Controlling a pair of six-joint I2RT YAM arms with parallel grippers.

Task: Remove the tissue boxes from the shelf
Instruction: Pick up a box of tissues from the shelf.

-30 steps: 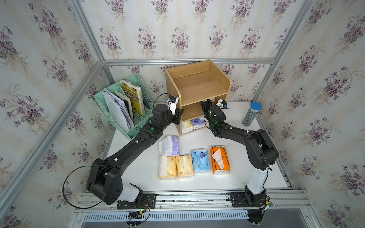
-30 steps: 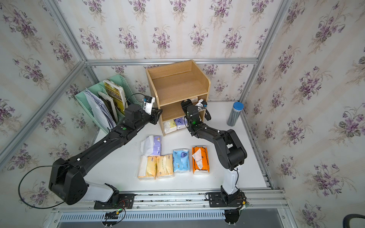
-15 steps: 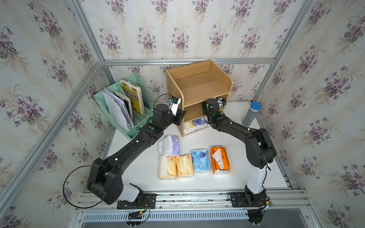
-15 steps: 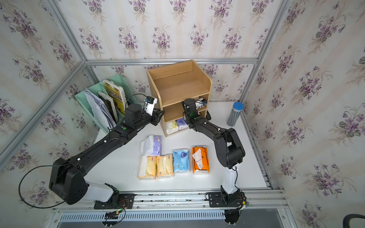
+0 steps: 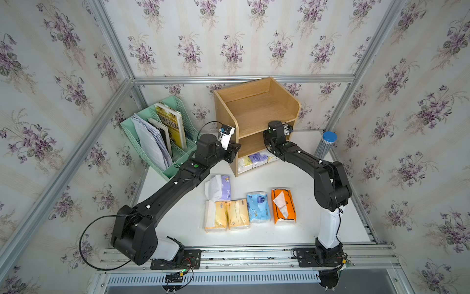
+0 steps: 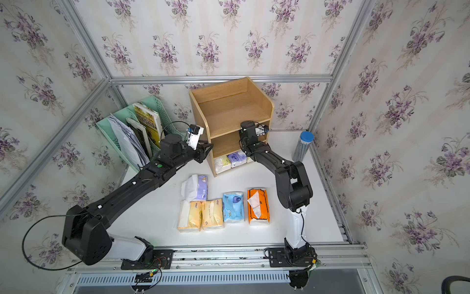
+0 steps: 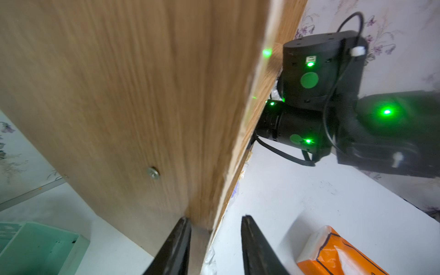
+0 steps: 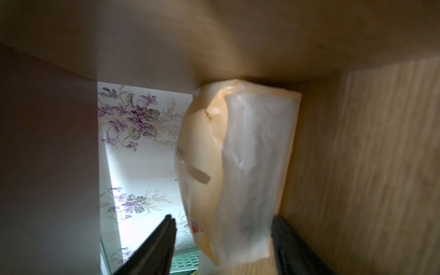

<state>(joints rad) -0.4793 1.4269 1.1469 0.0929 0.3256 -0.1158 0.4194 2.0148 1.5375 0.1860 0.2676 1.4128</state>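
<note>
Shelf [image 5: 254, 112] stands at the back of the worktop [image 5: 254, 236]; its top tier is bare.

Left tool [image 7: 215, 217]: part open astride the front edge of the shelf's side panel nearest the left arm. One finger lies on the outer face, the other is clear of the inner side.

Right tool [image 8: 222, 217]: reaches inside the middle tier with its jaws apart, one to each side of a peach pack [image 8: 238, 154]. One finger touches the wrapper. A sliver of wallpaper shows between the other finger and the pack, so it is not clamped.

Bottom tier, in both top views: pale yellow pack [image 5: 244, 163] and small purple pack [image 5: 258, 159], side by side at the front edge.

On the worktop in front of the shelf there is a row of four lying flat and touching or nearly so:
- yellow pack [image 5: 215, 216]
- second yellow pack [image 5: 237, 214]
- light blue pack [image 5: 258, 207]
- orange pack [image 5: 283, 206], with white tissue showing

Just behind the row's left end is a larger purple pack [image 5: 218, 187], with tissue pulled out.

Mint-green file rack [image 5: 132, 132] stands to the shelf's left, and a blue-capped cylinder [image 5: 325, 145] to its right.
</note>
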